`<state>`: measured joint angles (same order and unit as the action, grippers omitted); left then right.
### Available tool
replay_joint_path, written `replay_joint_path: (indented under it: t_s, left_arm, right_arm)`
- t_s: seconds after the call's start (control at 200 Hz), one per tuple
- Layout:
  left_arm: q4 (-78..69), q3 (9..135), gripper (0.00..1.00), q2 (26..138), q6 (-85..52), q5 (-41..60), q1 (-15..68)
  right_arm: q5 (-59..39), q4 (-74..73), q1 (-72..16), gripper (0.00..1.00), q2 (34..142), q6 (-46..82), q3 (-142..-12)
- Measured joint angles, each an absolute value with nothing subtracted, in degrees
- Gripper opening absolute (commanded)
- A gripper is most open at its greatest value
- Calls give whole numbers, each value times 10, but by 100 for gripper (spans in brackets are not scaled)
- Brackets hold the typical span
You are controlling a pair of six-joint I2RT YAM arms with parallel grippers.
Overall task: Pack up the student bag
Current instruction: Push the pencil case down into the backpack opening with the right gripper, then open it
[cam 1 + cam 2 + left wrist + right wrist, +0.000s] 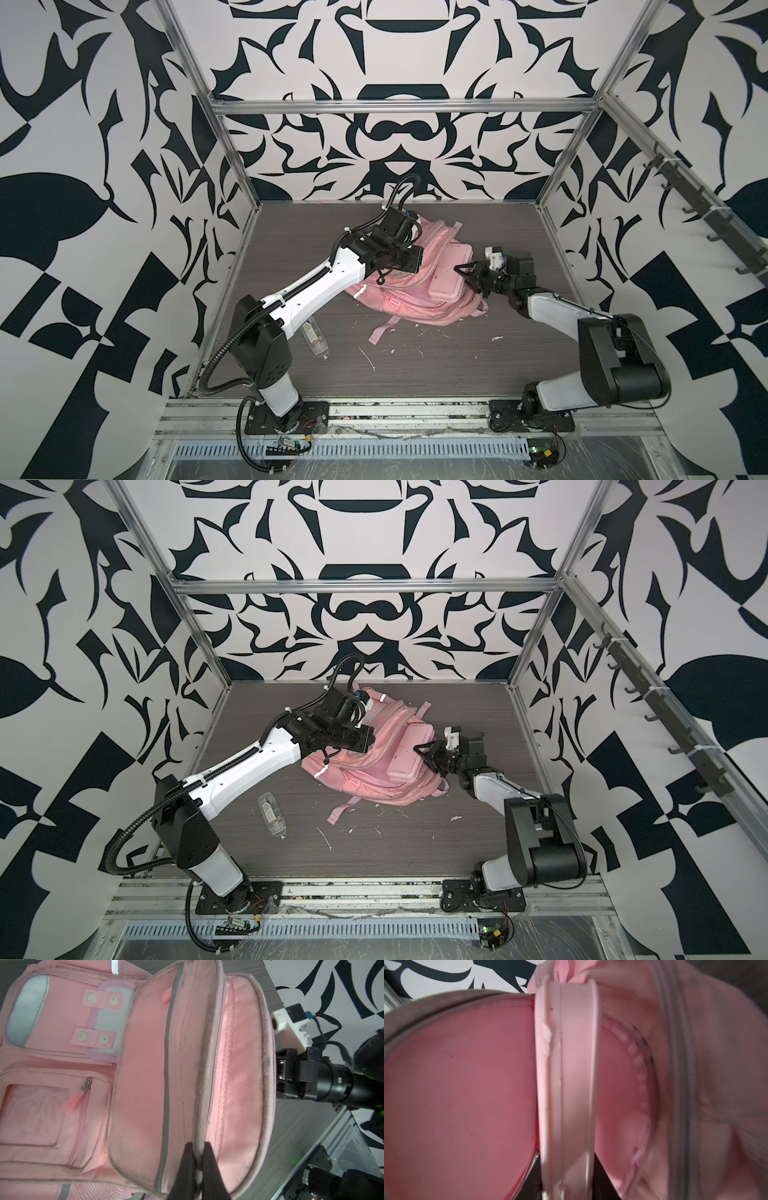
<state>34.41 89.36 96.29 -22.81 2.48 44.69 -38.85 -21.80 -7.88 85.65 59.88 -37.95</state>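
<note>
Student bag (pixel 399 301) lay slumped on the table (pixel 415 374), centre to far. Its front pockets faced left and up and its open mouth was turned right. The long axis ran roughly far-left to near-right.

Left gripper (pixel 197 1146), over the bag's middle, was pinched tight on the grey zip rim (pixel 204 1064) between two compartments.

Right gripper (pixel 467 275), at the bag's right side, had its jaws partway apart, clamped on a flat pink pencil case (pixel 451 274). The case sat at the open mouth with pink lining on both sides of it.

A pink strap (pixel 380 332) trailed toward the near side.
</note>
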Motion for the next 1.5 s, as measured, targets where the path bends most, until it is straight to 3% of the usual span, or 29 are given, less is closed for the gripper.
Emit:
replay_joint_path:
  t_s: [0.66,0.775,0.875,0.96,1.135,1.5]
  left_arm:
    - [336,894,0,963,-248,54,446]
    - [332,894,0,963,-251,54,446]
    - [332,894,0,960,-255,55,442]
    - [332,894,0,954,-257,56,438]
    - [323,885,0,944,-262,63,430]
    - [305,868,0,934,-270,69,423]
  right_arm:
    - [-311,-388,-229,12,1129,719,-571]
    - [-300,-385,-247,21,1148,721,-598]
    - [-297,-375,-253,40,1153,721,-608]
    - [-293,-358,-255,48,1153,714,-616]
    - [-284,-289,-256,55,1149,685,-642]
    - [-256,-117,-256,59,1100,594,-678]
